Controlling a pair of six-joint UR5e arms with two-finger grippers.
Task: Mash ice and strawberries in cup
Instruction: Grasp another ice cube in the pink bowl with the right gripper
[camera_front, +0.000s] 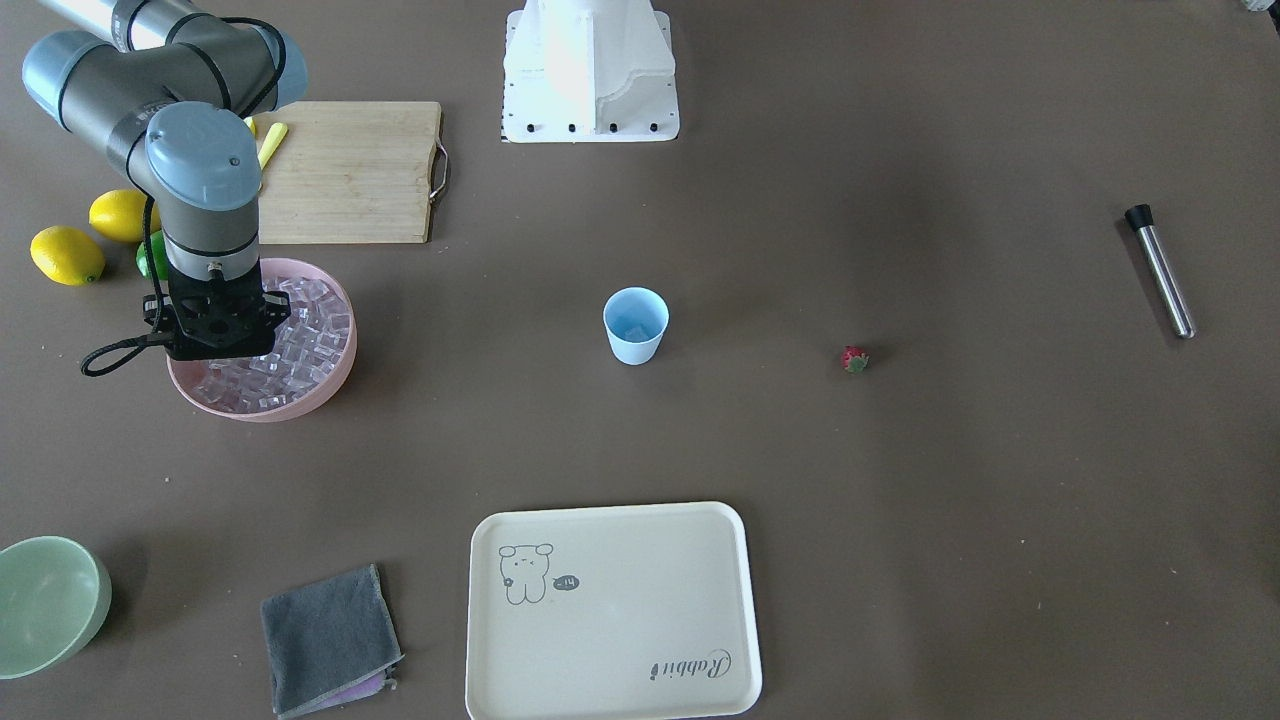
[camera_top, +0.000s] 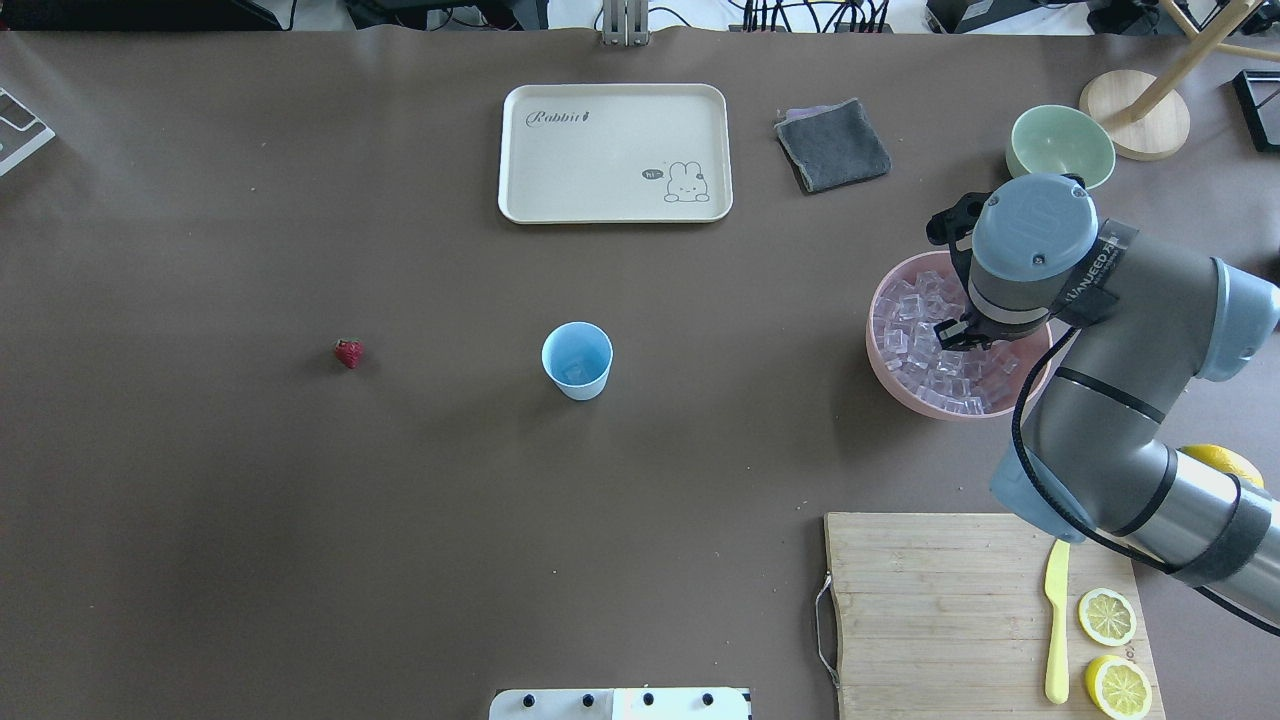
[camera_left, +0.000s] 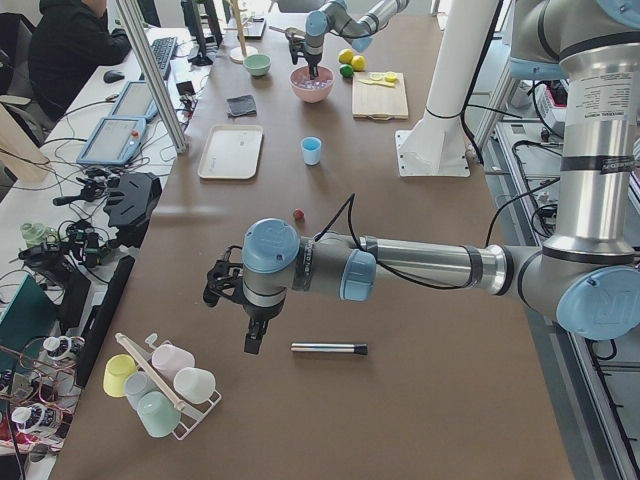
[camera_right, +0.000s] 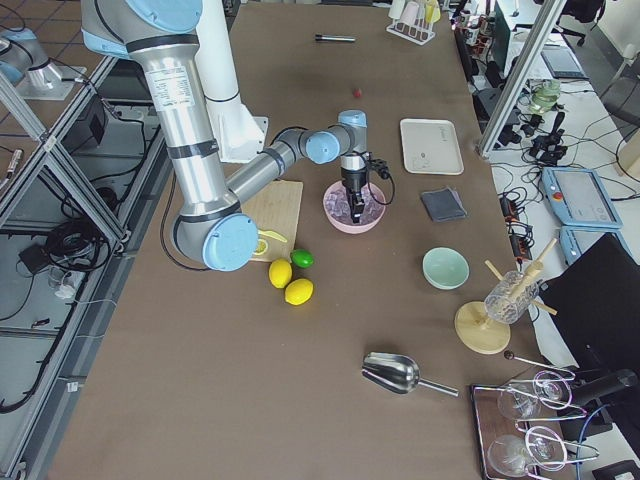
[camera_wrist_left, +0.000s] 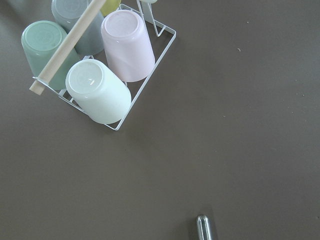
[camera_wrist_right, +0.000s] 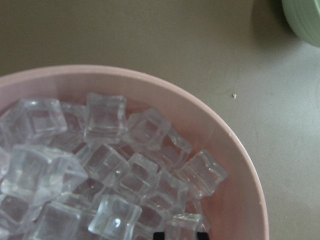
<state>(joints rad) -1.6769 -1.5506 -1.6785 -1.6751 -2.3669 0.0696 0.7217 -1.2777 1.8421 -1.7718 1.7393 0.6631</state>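
Note:
The pale blue cup stands upright mid-table, also in the overhead view, with something pale and glassy at its bottom. The small red strawberry lies alone on the table, well apart from the cup. Many ice cubes fill the pink bowl. My right gripper is down in that bowl; its two dark tips stand one cube apart with an ice cube between them. My left gripper hangs over the table's far end; I cannot tell if it is open.
A metal rod with a black end lies near my left gripper. A rack of upturned cups is below the left wrist. A cutting board, lemons, a cream tray, a grey cloth and a green bowl stand around.

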